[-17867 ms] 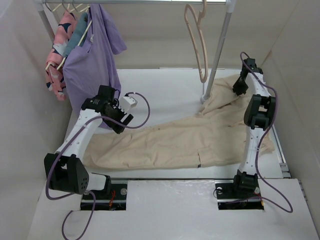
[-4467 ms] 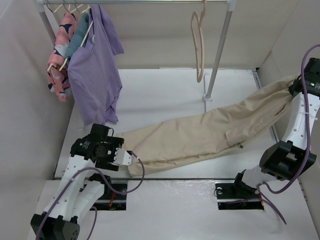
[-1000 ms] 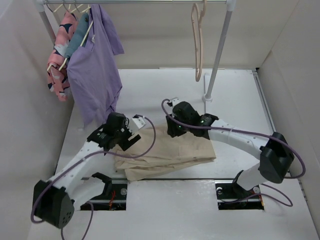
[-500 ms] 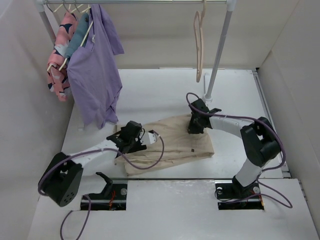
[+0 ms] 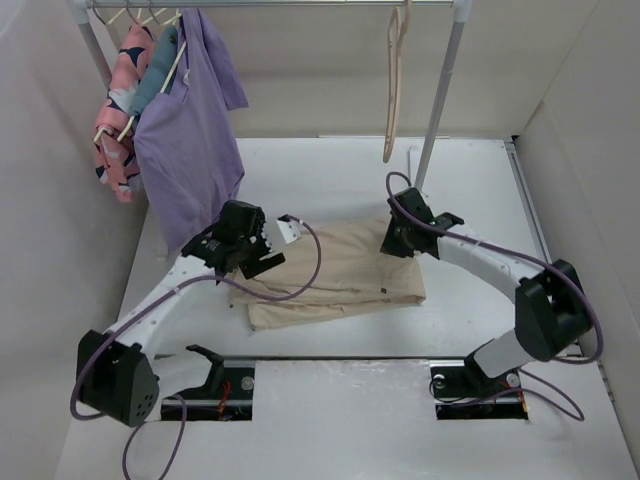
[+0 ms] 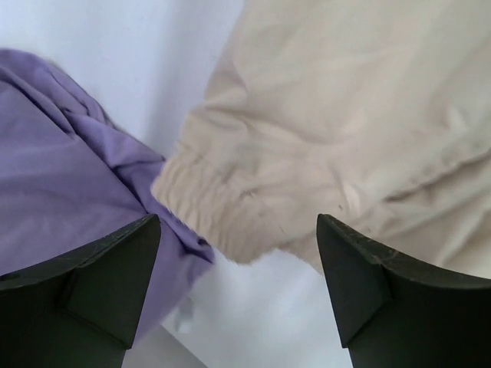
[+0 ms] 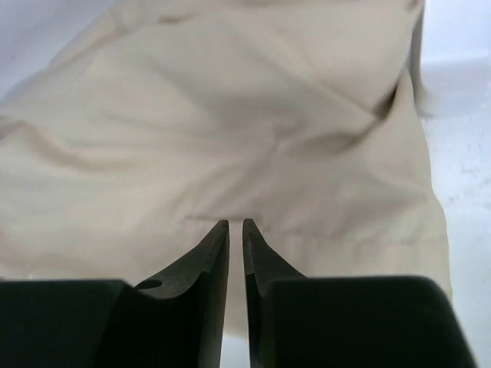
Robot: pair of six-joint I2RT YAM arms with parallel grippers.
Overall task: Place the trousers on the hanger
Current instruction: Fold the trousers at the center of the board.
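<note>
Found left tool [image 6: 238, 222] spread above folded trousers [image 5: 350, 272], right tool [image 7: 236, 224] pinched together, empty. Feared catching purple shirt [image 6: 54, 176] alongside, or fold slipping apart before hanger [image 5: 393, 95].

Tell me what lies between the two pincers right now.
The folded trousers span the stretch between left pincer and right pincer, clearest in the top external view.

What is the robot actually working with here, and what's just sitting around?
Part of the job:
- the cream trousers, lying folded between the two arms
- the pale bare hanger, hanging up top

Just there:
- the purple shirt
- the pink patterned garment beside it
</note>
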